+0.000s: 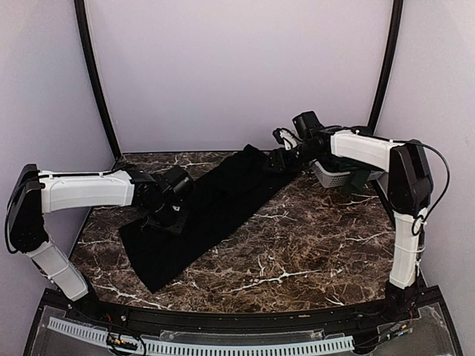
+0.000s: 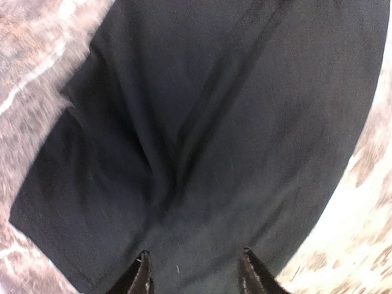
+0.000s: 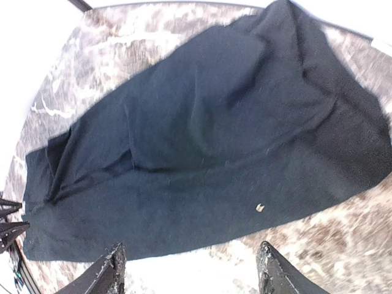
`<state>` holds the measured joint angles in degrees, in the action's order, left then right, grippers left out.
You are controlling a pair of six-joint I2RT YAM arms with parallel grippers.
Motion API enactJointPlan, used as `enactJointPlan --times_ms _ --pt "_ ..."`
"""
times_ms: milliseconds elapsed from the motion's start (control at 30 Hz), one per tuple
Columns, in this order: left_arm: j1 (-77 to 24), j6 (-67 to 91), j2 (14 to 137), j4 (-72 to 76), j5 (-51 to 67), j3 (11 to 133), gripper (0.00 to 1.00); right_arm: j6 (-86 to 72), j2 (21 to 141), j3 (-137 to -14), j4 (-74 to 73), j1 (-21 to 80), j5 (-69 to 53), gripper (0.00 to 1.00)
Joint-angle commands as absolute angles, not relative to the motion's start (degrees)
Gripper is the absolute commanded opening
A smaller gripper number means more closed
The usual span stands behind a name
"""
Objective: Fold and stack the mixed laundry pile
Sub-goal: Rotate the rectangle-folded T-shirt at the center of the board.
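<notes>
A plain black cloth piece from the laundry pile lies spread out diagonally on the marble table, with soft wrinkles running along its length. My left gripper hovers low over the cloth's near-left part, and the left wrist view shows it open with only flat cloth beneath. My right gripper is at the cloth's far right end. The right wrist view shows it open over bare table, just off the cloth's long edge. A small pale speck sits on the cloth near that edge.
A white slatted basket stands at the back right behind my right arm, with something dark beside or in it. Marble table stretches right and in front of the cloth. Black curved posts and pale walls close the back.
</notes>
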<state>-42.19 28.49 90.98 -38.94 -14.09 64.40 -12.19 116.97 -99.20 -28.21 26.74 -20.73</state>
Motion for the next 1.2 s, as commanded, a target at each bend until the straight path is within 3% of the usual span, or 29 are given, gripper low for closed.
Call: enactJointPlan --times_ms 0,167,400,733,1000,1167 --pt "-46.32 31.81 92.01 -49.1 -18.64 61.42 0.37 -13.54 114.63 -94.71 -24.63 27.45 -22.55 0.7" --pt "-49.25 32.81 95.27 -51.36 -19.65 59.19 0.19 -13.8 113.46 -91.8 -23.49 27.67 -22.87 0.7" --pt "-54.52 30.75 101.8 -47.89 -13.73 57.87 0.08 -12.92 111.89 -90.03 -24.0 27.47 -21.86 0.7" --pt "-68.9 29.01 114.86 -45.97 -3.82 73.29 0.05 -12.84 108.64 -86.21 -23.33 25.39 -21.64 0.7" --pt "-70.88 27.26 123.61 -44.64 2.52 94.47 0.05 -12.31 107.5 -84.35 -23.57 24.87 -21.37 0.7" --pt "-70.24 23.93 118.41 -42.36 1.89 97.88 0.08 -12.82 108.92 -84.58 -23.07 25.53 -23.13 0.69"
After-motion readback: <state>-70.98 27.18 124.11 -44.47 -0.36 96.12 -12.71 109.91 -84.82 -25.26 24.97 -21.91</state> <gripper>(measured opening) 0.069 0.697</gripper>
